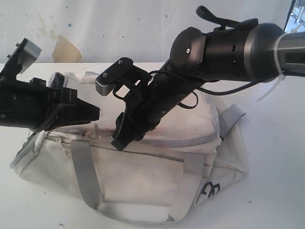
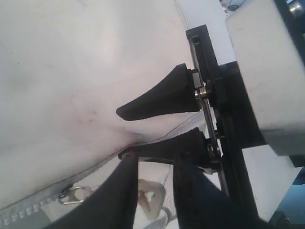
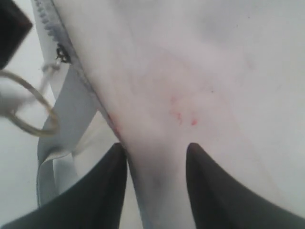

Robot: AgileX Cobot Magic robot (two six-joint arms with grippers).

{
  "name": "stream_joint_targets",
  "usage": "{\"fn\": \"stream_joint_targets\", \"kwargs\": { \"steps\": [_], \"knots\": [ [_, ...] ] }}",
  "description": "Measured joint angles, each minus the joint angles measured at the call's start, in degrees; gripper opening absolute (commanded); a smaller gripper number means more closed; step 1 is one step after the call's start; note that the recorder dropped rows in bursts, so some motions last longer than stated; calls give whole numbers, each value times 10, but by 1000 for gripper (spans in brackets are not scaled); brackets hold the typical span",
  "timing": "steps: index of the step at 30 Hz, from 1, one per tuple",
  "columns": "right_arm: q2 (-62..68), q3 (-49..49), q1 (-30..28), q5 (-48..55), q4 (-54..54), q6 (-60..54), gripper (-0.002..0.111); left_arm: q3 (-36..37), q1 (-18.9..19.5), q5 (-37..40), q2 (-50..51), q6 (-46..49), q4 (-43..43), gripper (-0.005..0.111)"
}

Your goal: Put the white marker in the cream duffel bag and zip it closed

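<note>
Closely, left tool (image 2: 120,133) and right tool (image 3: 155,148) crowd cream duffel bag (image 1: 143,176).

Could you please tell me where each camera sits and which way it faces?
Exterior view: off the arms, facing the cream duffel bag side-on, wall behind; both arms show.
Left wrist view: on the left arm, looking past the left gripper, jaws parted, at bag fabric.
Right wrist view: on the right arm, past the right gripper, jaws parted, at bag fabric.
Both wrist views share the zipper and reddish stains.
</note>
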Motion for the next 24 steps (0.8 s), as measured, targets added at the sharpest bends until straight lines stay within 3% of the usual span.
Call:
{"fn": "stream_joint_targets", "kwargs": {
  "steps": [11, 14, 19, 24],
  "knots": [
    [-6, 0, 0, 5, -6, 3, 38, 0, 0, 1, -1, -25, 42, 34],
    [-6, 0, 0, 26, -13, 3, 38, -7, 0, 21, -1, -88, 152, 39],
    [-6, 0, 0, 34, -37, 3, 40, -33, 0, 79, -1, -166, 341, 69],
    [-6, 0, 0, 34, -37, 8, 44, -71, 0, 106, -1, -178, 475, 71]
  ]
}}
